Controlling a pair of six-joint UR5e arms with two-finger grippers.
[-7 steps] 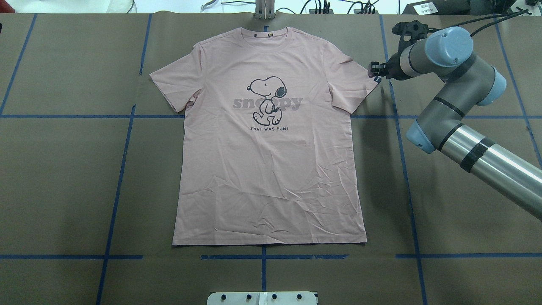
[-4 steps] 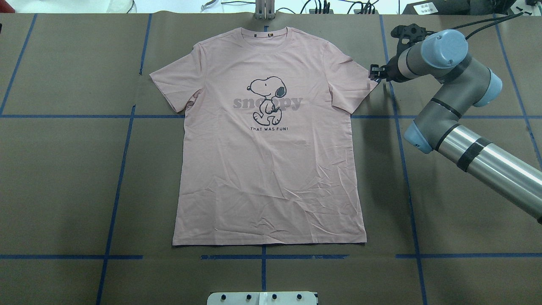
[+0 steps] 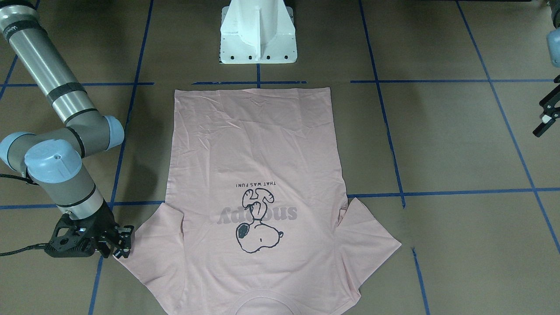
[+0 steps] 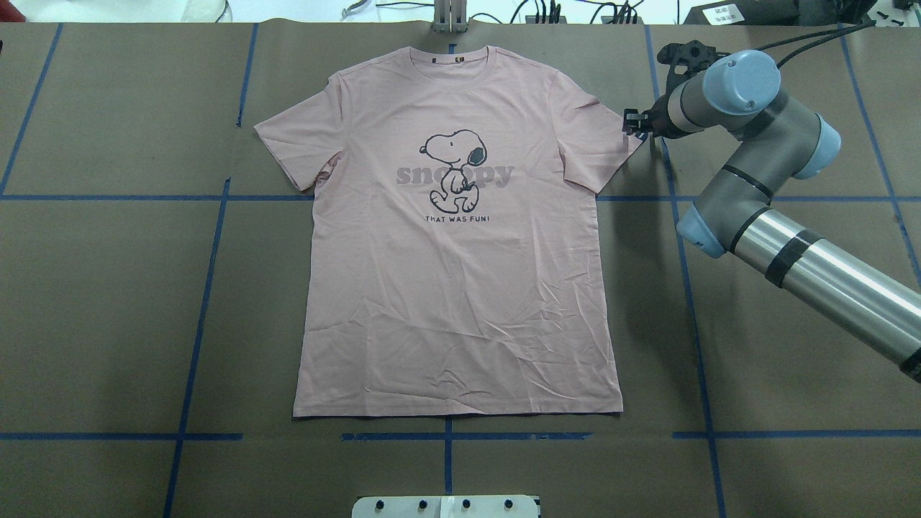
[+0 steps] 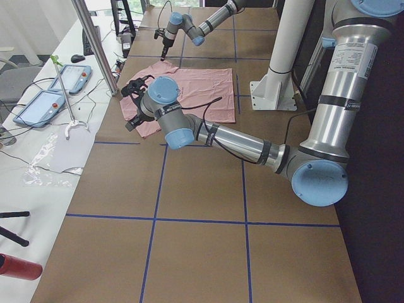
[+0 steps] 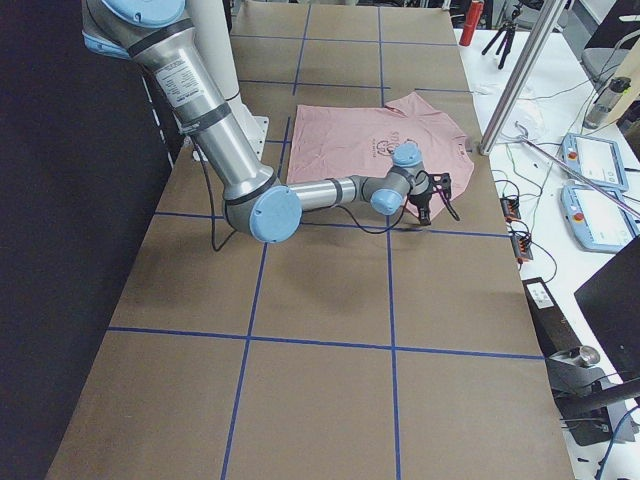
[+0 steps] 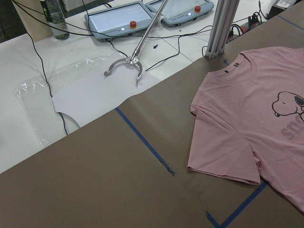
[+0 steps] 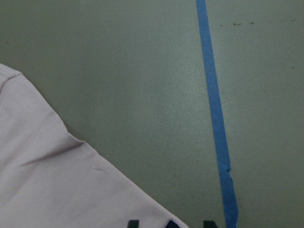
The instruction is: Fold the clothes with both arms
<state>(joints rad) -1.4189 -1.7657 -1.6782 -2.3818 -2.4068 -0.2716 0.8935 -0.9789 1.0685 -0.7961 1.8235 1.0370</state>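
Note:
The clothes are one light pink T-shirt (image 4: 460, 237) with a dog outline and grey "snoopy" lettering. It lies flat and front up on the brown table, collar at the far edge. My right gripper (image 4: 632, 122) stands open at the hem of the shirt's right sleeve, low over the table, also seen in the front view as the right gripper (image 3: 121, 242). The right wrist view shows that sleeve corner (image 8: 57, 180) on the bare table, with dark fingertips at the bottom edge. My left gripper (image 3: 542, 118) hangs open far off the shirt's other side, holding nothing; its wrist view looks at the left sleeve (image 7: 223, 142).
Blue tape lines (image 4: 209, 237) grid the brown table cover. The white pedestal (image 3: 258, 33) stands at the robot's side of the shirt, a metal post (image 4: 450, 18) at the far edge. Beyond the table lies a white bench with teach pendants (image 7: 123, 19) and cables.
My right arm has moved down a little, bringing its open gripper closer to the sleeve hem. The shirt has not moved.

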